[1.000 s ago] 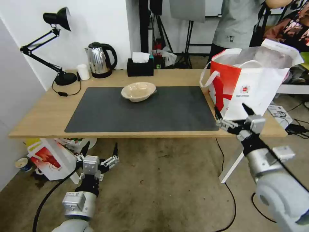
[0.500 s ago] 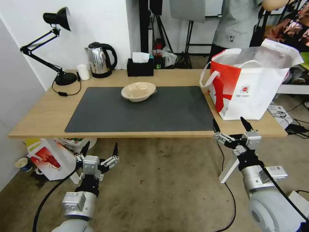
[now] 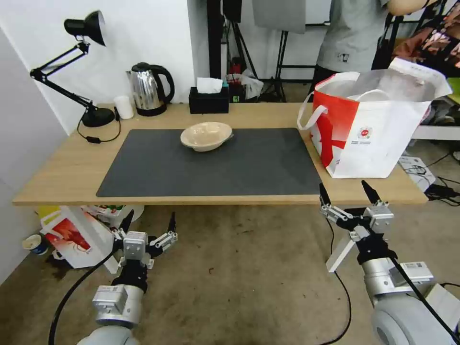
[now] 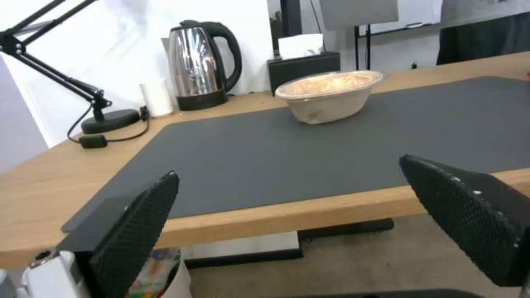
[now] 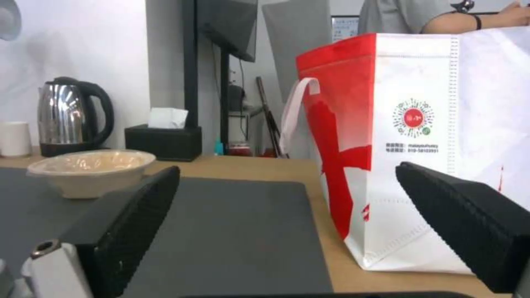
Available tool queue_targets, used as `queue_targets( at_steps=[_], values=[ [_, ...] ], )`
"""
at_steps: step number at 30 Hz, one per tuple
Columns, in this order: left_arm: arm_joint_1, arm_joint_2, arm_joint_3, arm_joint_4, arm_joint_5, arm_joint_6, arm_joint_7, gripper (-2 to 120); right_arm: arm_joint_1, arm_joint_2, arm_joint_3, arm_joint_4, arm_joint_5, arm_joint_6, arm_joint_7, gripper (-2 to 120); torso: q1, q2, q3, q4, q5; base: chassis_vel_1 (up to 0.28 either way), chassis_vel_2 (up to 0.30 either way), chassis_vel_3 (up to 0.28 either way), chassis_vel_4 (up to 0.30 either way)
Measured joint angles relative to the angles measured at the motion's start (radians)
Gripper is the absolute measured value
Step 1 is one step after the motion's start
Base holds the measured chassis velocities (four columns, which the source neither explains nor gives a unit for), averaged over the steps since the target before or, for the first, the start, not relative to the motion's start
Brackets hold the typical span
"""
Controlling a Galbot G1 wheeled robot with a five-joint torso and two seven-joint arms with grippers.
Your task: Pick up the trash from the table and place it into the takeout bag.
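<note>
A beige bowl (image 3: 206,135) (image 4: 328,95) (image 5: 91,171), a piece of the trash, sits upright at the back middle of the dark mat (image 3: 215,167) on the table (image 3: 62,167). The red-and-white takeout bag (image 3: 378,129) (image 5: 420,145) stands open on the table's right end. My right gripper (image 3: 347,191) (image 5: 287,169) is open and holds nothing; it hangs just off the table's front edge, below and in front of the bag. My left gripper (image 3: 147,222) (image 4: 288,166) is open too, low in front of the table's left part, facing the bowl from afar.
A steel kettle (image 3: 149,88), black tissue box (image 3: 208,98), white cup (image 3: 124,106) and desk lamp (image 3: 86,72) line the table's back. A red-and-white carton (image 3: 79,235) lies on the floor under the left end. A white table leg (image 3: 342,249) and cables are beside my right arm.
My right gripper has dropped from in front of the bag's lower face to below the table's front edge, drawing back toward me. The left arm and the bowl have not moved.
</note>
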Motion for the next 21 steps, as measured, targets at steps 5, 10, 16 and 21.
queue_targets(
  at_steps=[5,10,16,21],
  values=[
    [0.000,0.000,0.000,0.000,0.000,0.000,0.000,100,-0.029,0.011,-0.001,-0.022,-0.015,0.067,-0.023,100,0.000,0.000,0.000,0.0000,0.0000,0.000,0.000,0.000,0.000],
    [0.000,0.000,0.000,0.000,0.000,0.000,0.000,100,-0.058,0.032,-0.010,-0.044,-0.041,0.123,-0.034,100,0.000,0.000,0.000,0.0000,0.0000,0.000,0.000,0.000,0.000],
    [0.000,0.000,0.000,0.000,0.000,0.000,0.000,100,-0.068,0.056,-0.028,-0.069,-0.075,0.182,-0.035,100,0.000,0.000,0.000,0.0000,0.0000,0.000,0.000,0.000,0.000],
    [0.000,0.000,0.000,0.000,0.000,0.000,0.000,100,-0.067,0.064,-0.032,-0.075,-0.088,0.196,-0.034,100,0.000,0.000,0.000,0.0000,0.0000,0.000,0.000,0.000,0.000]
  ],
)
